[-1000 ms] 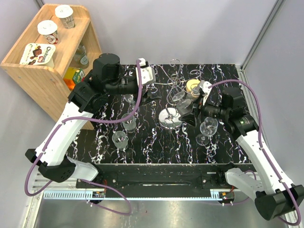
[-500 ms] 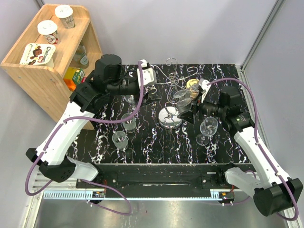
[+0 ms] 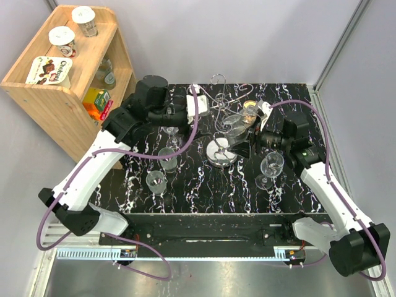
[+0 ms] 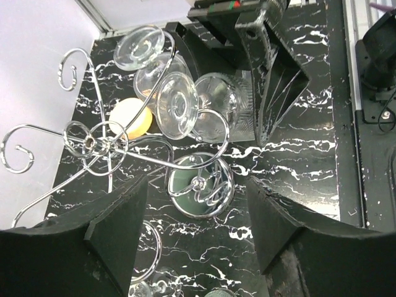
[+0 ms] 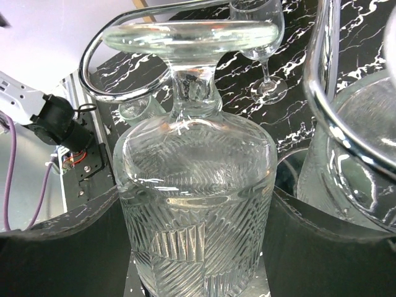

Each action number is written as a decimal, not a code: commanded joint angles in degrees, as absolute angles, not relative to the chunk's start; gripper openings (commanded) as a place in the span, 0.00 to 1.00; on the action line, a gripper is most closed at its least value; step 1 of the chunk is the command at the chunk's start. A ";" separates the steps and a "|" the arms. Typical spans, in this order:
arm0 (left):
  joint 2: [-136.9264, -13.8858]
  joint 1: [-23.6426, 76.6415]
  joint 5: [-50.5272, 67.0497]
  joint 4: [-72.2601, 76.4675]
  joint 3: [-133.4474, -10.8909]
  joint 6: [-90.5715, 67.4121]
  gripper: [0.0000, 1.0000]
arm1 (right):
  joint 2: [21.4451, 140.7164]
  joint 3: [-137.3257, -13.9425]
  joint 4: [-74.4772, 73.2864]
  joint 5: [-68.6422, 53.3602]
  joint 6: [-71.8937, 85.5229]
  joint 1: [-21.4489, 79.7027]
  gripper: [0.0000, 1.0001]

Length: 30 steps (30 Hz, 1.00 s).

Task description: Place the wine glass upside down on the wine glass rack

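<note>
With right fingers (image 5: 59, 247) clamping the wine glass (image 5: 195, 185) and left fingers (image 4: 80, 247) apart, seat its foot fully in the rack (image 4: 93, 143) before releasing.

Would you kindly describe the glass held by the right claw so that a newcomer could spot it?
On the black marbled table, find the chrome wire rack near the back. Two glasses hang upside down from its curled arms. Yours is the ribbed glass gripped by the right claw; the other glass hangs with no claw around it.
</note>
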State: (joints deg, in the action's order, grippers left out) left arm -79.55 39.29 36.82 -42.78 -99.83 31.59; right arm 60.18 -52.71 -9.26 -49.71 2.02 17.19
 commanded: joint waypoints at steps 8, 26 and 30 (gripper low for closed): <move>-85.69 39.02 31.91 -43.85 -101.07 37.79 0.66 | 59.50 -50.98 3.16 -54.84 3.78 17.93 0.08; -93.78 40.34 33.58 -45.44 -109.95 34.81 0.60 | 60.38 -45.70 20.13 -54.58 8.88 18.19 0.00; -93.87 41.48 32.96 -45.35 -109.86 34.45 0.57 | 60.47 -44.91 21.00 -53.62 9.31 18.72 0.00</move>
